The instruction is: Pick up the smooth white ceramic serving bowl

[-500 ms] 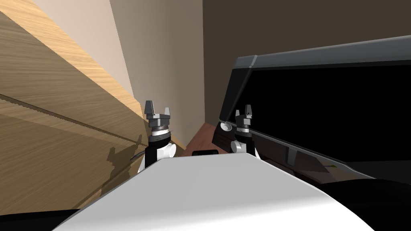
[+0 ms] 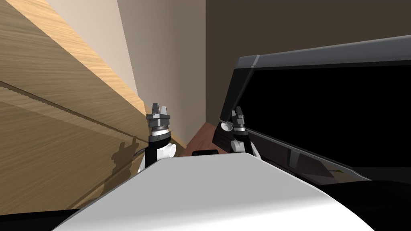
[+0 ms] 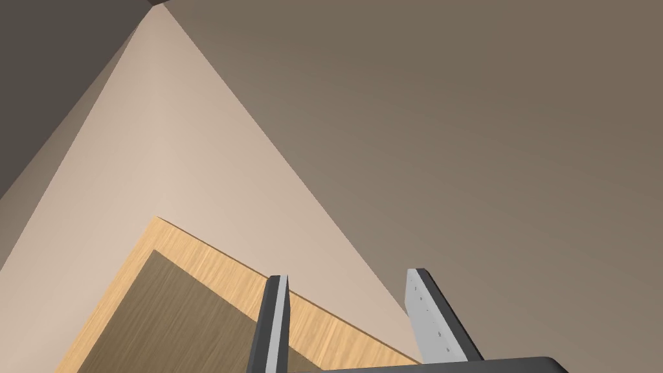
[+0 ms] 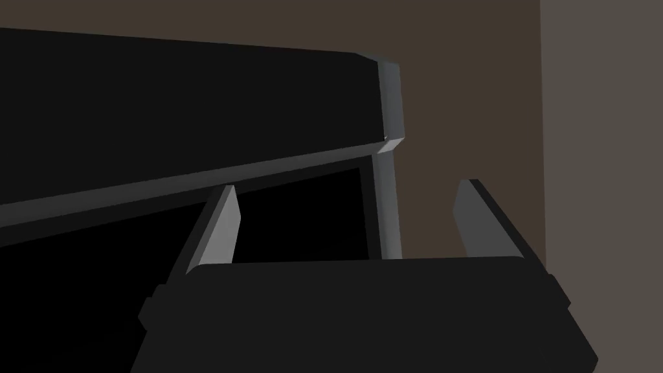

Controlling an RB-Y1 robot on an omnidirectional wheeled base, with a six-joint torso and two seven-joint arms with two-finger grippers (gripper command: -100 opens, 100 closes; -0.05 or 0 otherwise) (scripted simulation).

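My left gripper (image 2: pixel 159 107) stands upright just above my chest, beside a tall wooden panel (image 2: pixel 60 120). In its wrist view the left gripper (image 3: pixel 346 275) is open, nothing between its fingers, with the panel's top corner (image 3: pixel 194 304) behind them. My right gripper (image 2: pixel 238 110) is raised at the left edge of a dark grey frame (image 2: pixel 245 64) around a black area. Seen from the right wrist, the right gripper (image 4: pixel 349 184) is open and empty, with the frame's corner post (image 4: pixel 387 194) between the fingers, farther off.
The wooden panel closes off my left side and the dark frame my right. Between them a narrow strip of reddish-brown floor (image 2: pixel 200 138) runs to a beige wall corner (image 2: pixel 176 60). A small round white bowl (image 2: pixel 225 126) sits at the dark frame's lower left.
My left hand has turned, so its fingers look closer together in the head view. The right hand has shifted a little left and turned. The whole head view has slid slightly right.
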